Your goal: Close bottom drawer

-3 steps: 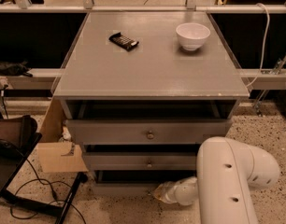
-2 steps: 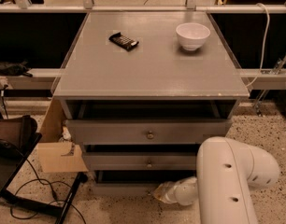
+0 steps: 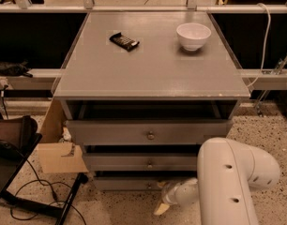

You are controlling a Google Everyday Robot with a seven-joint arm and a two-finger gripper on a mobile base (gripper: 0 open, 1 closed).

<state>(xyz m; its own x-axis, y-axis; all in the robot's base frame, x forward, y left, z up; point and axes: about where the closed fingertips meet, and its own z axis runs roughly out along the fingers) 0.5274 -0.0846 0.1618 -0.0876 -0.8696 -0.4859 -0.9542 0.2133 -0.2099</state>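
The grey cabinet has three drawers, all pulled out a little. The bottom drawer (image 3: 127,183) is the narrowest and slimmest front, low near the floor; its knob is just left of my gripper. My gripper (image 3: 161,198) is at the right part of that drawer's front, right against it; I cannot see whether it touches. My white arm (image 3: 228,182) fills the lower right and hides the drawer's right end.
The middle drawer (image 3: 139,163) and the top drawer (image 3: 148,132) sit above it. A white bowl (image 3: 193,35) and a dark wrapped bar (image 3: 124,41) lie on the cabinet top. A cardboard box (image 3: 59,156), a black chair (image 3: 12,149) and cables stand at the left.
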